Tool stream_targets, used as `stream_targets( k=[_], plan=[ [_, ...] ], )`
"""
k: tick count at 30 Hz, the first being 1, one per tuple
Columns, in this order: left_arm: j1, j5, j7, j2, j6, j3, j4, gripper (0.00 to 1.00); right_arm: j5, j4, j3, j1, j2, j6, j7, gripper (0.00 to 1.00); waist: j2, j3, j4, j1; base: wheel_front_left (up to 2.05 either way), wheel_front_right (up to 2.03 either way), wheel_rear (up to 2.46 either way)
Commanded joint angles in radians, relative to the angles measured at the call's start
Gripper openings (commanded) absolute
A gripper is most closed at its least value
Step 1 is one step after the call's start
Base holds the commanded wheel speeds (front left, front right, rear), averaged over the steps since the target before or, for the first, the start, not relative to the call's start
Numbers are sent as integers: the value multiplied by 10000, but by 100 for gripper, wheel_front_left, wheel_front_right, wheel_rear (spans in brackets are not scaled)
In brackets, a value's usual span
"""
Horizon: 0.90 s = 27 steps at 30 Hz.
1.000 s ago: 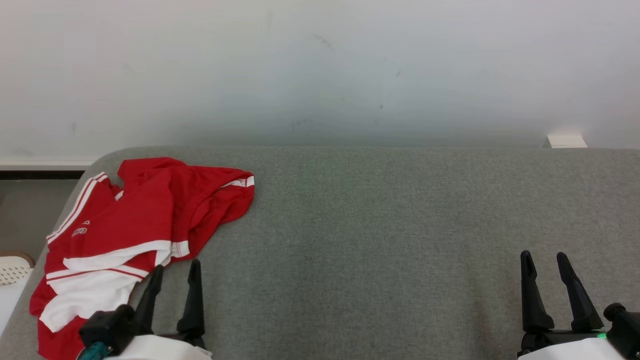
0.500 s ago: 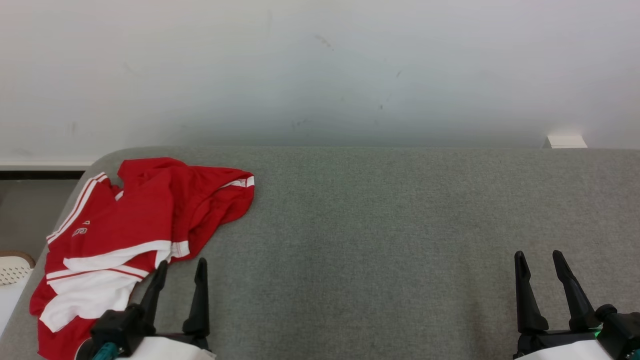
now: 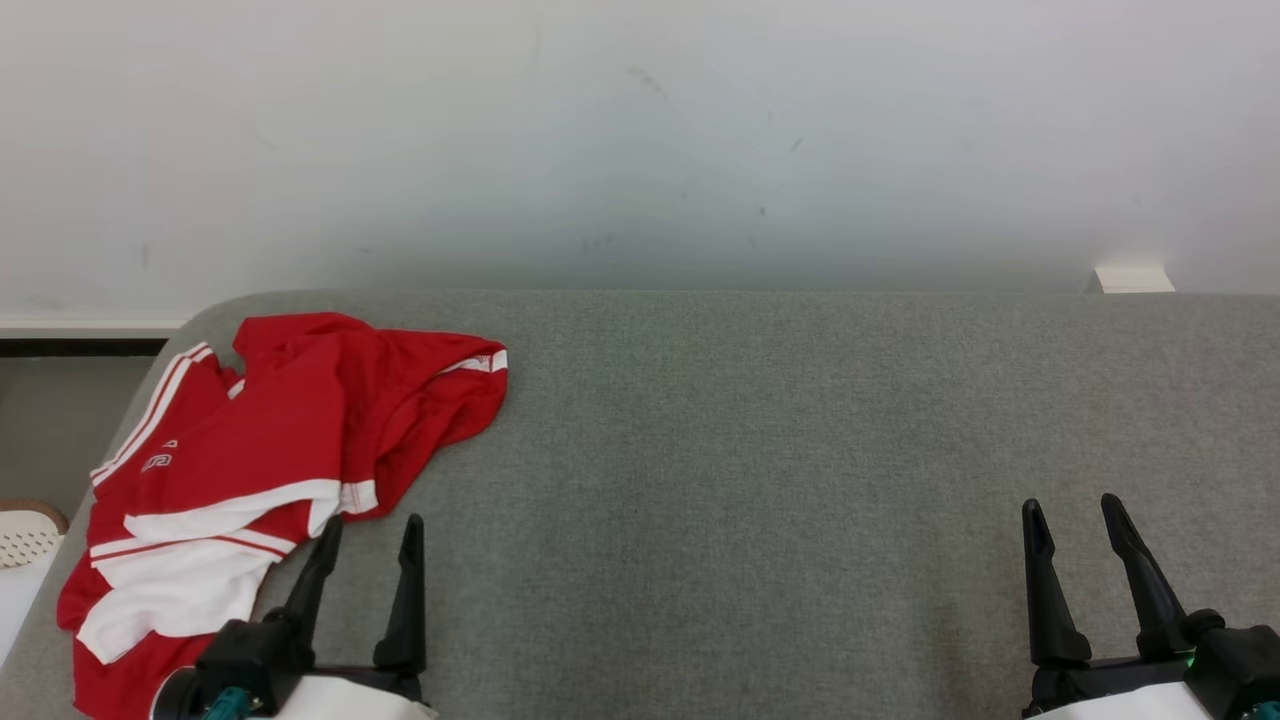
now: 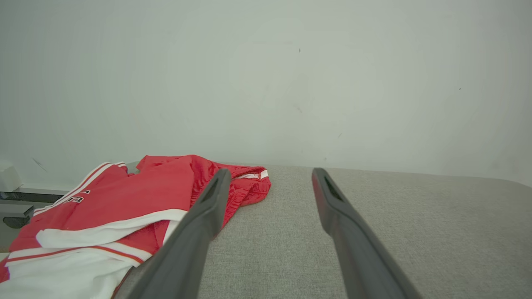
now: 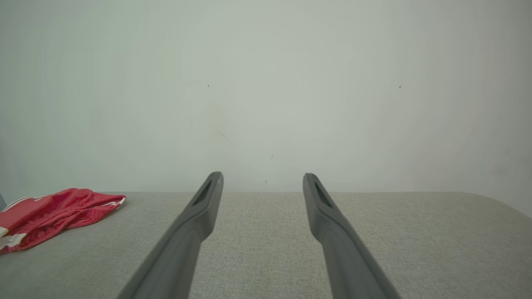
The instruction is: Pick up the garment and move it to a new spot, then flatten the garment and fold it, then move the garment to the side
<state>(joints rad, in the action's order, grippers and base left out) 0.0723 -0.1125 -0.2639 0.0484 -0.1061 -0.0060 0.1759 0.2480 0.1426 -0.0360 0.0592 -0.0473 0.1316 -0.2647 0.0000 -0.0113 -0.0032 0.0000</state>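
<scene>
- The red-and-white sports garment lies crumpled at the left end of the grey fabric-covered surface, near its rounded far corner; a white wall stands behind
- The left gripper has its fingers spread wide and holds nothing; it sits just beside the garment's near right hem; whether it touches the cloth cannot be told
- The right gripper is likewise spread wide and empty, well apart from the garment, at the surface's right end
</scene>
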Motion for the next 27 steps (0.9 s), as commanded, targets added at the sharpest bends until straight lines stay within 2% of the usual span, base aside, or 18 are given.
stream_targets(
  k=[1,20,27],
  plan=[
    [14,97,-11,39,-28,31,16,100,50,-26,13,42,-57,-17,5,100,0,-15,6,0,0,0,0],
    [106,-75,-9,37,-59,112,153,100,198,16,14,-9,-57,-17,5,100,0,4,52,0,0,0,0],
    [170,-103,-9,39,-8,136,180,100,232,41,-118,-117,-51,-17,5,100,0,-11,545,0,0,0,0]
  ],
)
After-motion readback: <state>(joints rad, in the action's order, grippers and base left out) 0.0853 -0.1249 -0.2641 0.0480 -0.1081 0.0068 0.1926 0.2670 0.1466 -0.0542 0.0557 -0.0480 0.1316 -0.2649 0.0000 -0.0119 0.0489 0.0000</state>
